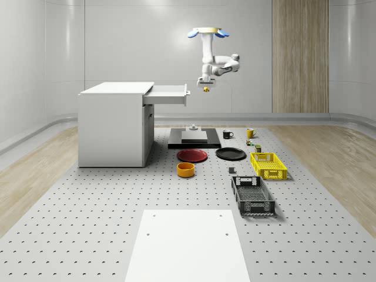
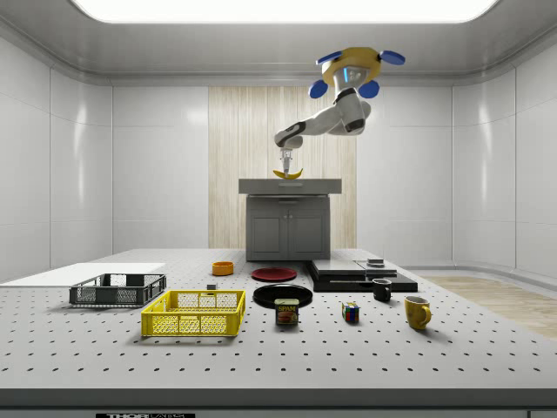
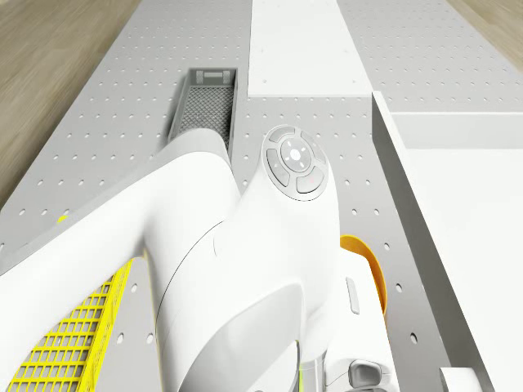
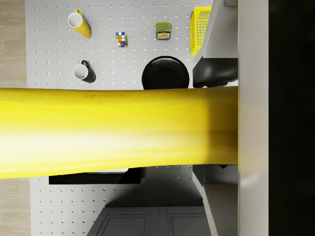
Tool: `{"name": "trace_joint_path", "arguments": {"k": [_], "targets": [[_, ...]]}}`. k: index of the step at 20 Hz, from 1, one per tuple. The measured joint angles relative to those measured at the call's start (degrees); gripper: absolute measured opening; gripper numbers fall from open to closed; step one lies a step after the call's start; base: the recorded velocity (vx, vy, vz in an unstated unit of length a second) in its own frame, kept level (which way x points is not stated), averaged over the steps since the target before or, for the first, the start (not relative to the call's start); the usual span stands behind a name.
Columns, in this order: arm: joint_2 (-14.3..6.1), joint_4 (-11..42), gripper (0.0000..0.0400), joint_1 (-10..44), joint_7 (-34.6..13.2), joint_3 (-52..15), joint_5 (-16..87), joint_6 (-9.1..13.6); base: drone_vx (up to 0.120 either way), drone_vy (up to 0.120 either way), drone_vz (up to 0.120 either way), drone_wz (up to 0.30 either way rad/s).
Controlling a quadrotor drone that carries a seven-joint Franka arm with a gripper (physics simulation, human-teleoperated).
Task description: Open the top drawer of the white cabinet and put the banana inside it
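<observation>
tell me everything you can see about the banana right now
The curved yellow banana looks smooth and uniformly yellow, unpeeled. It hangs in mid-air, lying roughly level, gripped from above at its middle by the white two-finger gripper under the hovering drone. It sits just outside the front edge of the pulled-out top drawer of the white cabinet, well above the perforated grey table. In the wrist view it spans the picture as a broad yellow band. Only the jaws touch it.

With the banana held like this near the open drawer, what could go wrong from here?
1. The banana hangs beside the open top drawer's front, not over it; released now, it would likely fall to the table.
2. Moving sideways at this height, the banana or gripper might strike the drawer front.
</observation>
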State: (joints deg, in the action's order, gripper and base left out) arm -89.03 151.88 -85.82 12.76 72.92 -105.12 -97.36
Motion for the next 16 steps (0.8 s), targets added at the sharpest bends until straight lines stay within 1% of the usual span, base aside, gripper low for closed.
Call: {"name": "trace_joint_path", "arguments": {"k": [4, 5, 16], "targets": [[-0.04, 0.0, 0.0193, -0.01, 0.01, 0.0, 0.02, -0.04, -0.12, -0.12, 0.0, 0.0], [-0.05, 0.0, 0.0193, -0.02, 0.01, 0.0, 0.02, -0.05, -0.04, -0.12, 0.0, 0.0], [-0.15, -0.01, 0.0193, -0.05, 0.03, 0.0, 0.06, -0.13, 0.0, -0.12, 0.0, 0.0]]}}
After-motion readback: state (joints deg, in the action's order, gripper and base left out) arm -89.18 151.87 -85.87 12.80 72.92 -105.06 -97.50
